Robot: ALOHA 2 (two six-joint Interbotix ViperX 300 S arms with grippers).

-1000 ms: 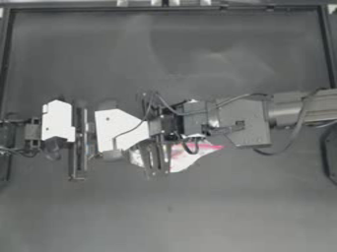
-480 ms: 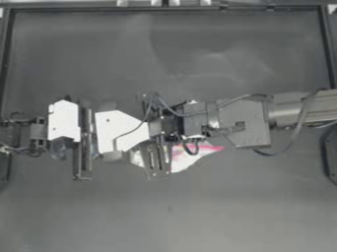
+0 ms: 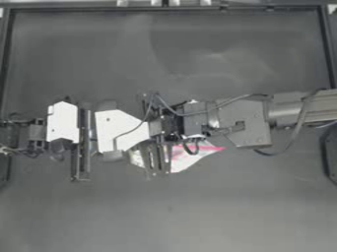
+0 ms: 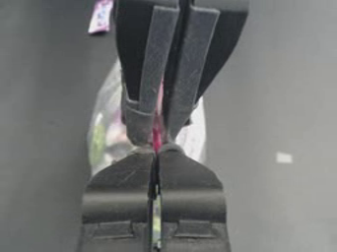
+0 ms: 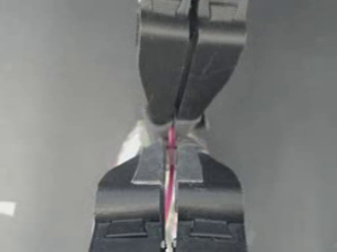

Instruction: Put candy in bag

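Both claws, left claw [image 3: 152, 156] and right claw [image 3: 172, 153], are clamping together on the pink-red strip of the clear plastic zip bag [image 3: 191, 156] near the bench's 6 o'clock half; the bag's mouth is being pressed shut, while the candy [image 4: 101, 16] is already inside.

A dark, matte table [image 3: 164, 211] fills the overhead view. A thin raised rim [image 3: 164, 9] borders its far edge and sides. Soft light falls across the surface.
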